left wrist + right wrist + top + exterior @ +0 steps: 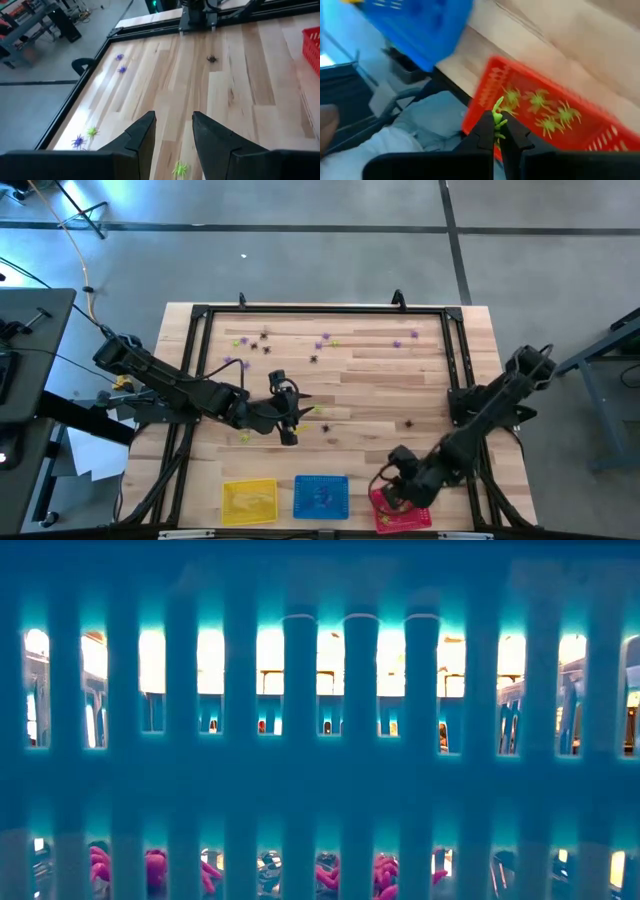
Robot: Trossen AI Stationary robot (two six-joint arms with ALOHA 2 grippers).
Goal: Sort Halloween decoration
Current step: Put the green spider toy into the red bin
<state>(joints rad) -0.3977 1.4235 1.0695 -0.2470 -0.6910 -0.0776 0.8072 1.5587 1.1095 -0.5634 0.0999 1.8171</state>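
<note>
Tiny spider trinkets lie scattered on the wooden table: purple ones (322, 345), black ones (313, 360) and yellow-green ones (320, 410). My left gripper (293, 420) is open and empty over the table's middle, with a yellow-green spider (180, 169) on the wood just ahead of its fingers (140, 137). My right gripper (392, 490) is shut on a yellow-green spider (497, 118) over the far left part of the red basket (415, 518), which holds several yellow-green spiders (540, 102). My right gripper pinches the yellow-green spider (497, 121) between its two fingertips (485, 130). The spider's upper legs (498, 106) stick out beyond the tips. It is lifted clear, above the red basket's rim (490, 85).
A yellow basket (249, 501), a blue basket (321, 496) and the red one stand in a row along the near edge. The blue basket's mesh wall (320, 770) fills the low view, with purple trinkets (100, 865) behind it. A black frame (320, 310) rims the table.
</note>
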